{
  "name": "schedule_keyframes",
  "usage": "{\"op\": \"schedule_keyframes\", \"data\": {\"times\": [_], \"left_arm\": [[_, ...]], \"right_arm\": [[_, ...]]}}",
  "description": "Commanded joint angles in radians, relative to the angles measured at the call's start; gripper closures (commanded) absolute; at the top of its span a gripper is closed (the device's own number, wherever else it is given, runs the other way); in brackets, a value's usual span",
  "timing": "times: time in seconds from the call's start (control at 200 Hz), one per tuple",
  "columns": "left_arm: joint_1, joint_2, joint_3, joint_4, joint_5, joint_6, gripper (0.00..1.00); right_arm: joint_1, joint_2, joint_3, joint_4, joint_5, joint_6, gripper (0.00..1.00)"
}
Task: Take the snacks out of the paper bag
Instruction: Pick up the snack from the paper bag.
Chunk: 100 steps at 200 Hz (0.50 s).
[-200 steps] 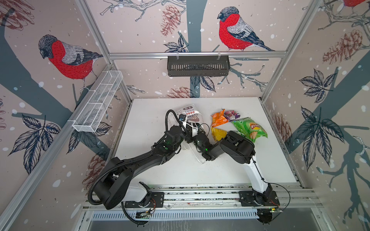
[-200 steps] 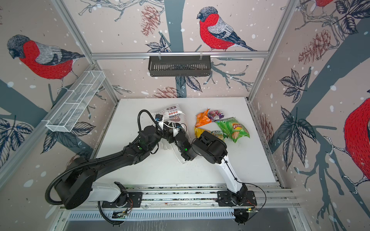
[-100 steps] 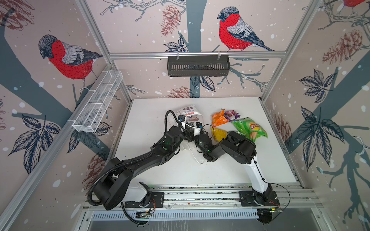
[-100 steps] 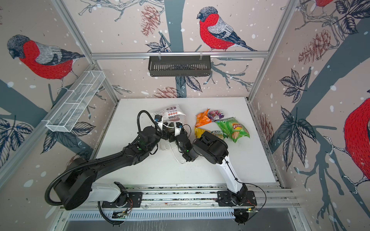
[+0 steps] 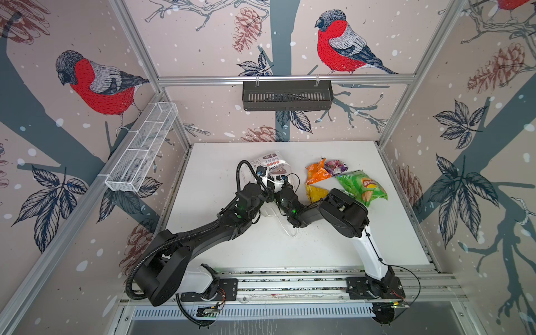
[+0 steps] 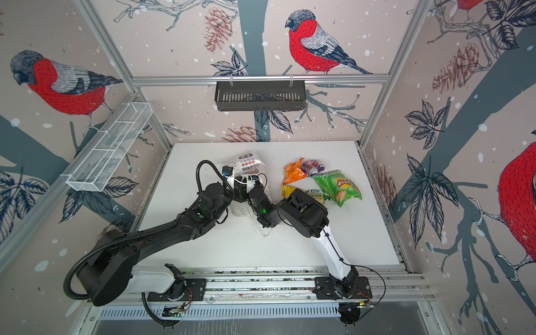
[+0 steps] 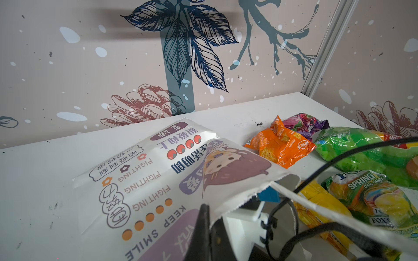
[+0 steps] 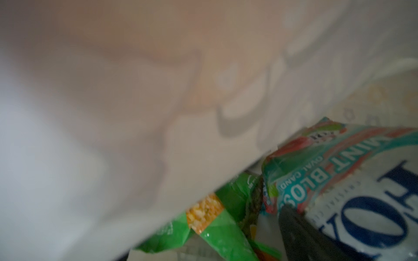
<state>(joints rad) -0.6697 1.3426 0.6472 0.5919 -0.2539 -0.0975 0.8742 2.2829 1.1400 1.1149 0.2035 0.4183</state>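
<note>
The closed left tool (image 7: 204, 210) is pinched on the mouth rim of one paper bag (image 5: 271, 162), which is laid on the desk (image 5: 208, 174). The right tool (image 5: 282, 187) is inserted in the mouth; it is wide open. Two are seen inside: teal packet (image 8: 328, 162), small green packet (image 8: 217, 226). Five are laid rightward: orange packet (image 5: 316, 174), yellow packet (image 5: 314, 193), purple packet (image 5: 335, 166), green-yellow packet (image 6: 317, 195), green chip bag (image 5: 361, 185).

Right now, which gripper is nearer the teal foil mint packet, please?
Right. The right gripper is inside the white paper bag beside that packet; left gripper pinches the bag's rim.
</note>
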Motion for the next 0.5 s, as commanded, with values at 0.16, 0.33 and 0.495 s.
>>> {"op": "schedule_keyframes", "data": {"times": [0.16, 0.33, 0.495], "left_arm": [[0.009, -0.003, -0.005, 0.045, 0.041, -0.004, 1.00], [0.018, 0.004, -0.006, 0.042, 0.050, -0.010, 1.00], [0.030, 0.004, -0.013, 0.045, 0.060, -0.022, 1.00]], "right_arm": [[-0.005, 0.035, 0.079, -0.155, -0.007, 0.035, 0.20], [-0.004, 0.028, 0.049, -0.070, -0.018, 0.022, 0.39], [-0.004, 0.026, 0.046, -0.062, -0.019, 0.014, 0.55]]}}
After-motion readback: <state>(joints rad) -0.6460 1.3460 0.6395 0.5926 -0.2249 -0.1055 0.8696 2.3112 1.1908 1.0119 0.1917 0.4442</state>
